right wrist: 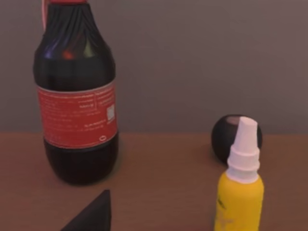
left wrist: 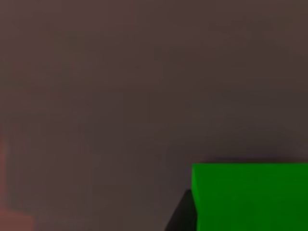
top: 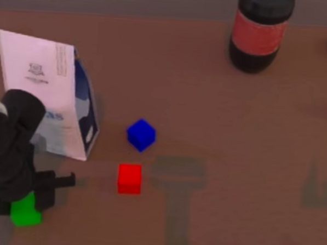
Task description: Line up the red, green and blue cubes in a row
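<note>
Green cube point(top: 24, 213) sits right under the left gripper point(top: 39, 195); whether it is gripped, I cannot tell. Red cube point(top: 129, 178) and blue cube point(top: 141, 134) lie well off. Next, I judge: carry green beside red.

Left arm point(top: 11, 142) bulky, matte black, grey band, black blocky end effector point(top: 53, 185)

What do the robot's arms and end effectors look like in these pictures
The left arm is matte black and bulky, with a pale grey band near its upper part. Its end effector is matte black with straight, blocky fingers. No cables or markings show. The right arm is out of the top view.
</note>
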{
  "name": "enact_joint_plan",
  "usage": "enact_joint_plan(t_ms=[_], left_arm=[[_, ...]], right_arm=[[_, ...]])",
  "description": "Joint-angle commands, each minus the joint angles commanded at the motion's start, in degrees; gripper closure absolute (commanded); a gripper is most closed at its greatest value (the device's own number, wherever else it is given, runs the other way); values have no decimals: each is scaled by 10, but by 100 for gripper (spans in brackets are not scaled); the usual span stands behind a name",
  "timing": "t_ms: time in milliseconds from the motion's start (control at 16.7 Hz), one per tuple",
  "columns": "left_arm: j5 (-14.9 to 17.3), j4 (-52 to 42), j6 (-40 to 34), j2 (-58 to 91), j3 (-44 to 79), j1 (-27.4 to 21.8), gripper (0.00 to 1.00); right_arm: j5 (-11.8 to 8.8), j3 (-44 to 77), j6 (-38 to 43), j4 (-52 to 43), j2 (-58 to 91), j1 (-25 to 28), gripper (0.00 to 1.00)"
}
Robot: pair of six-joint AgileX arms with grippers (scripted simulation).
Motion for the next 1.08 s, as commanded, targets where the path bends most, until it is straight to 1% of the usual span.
enact_joint_plan(t_ms=[480, 840, 960, 1080], left_arm=[[0, -160, -3, -81, 73, 9, 100], [0, -168, -1, -84, 77, 6, 100], [0, -173, 18, -70, 96, -6, 100], [1, -186, 62, -38, 137, -30, 100]], right_arm=[[0, 0, 0, 0, 0, 0, 0], [0, 0, 0, 0, 0, 0, 0], [0, 0, 0, 0, 0, 0, 0], [0, 0, 0, 0, 0, 0, 0]])
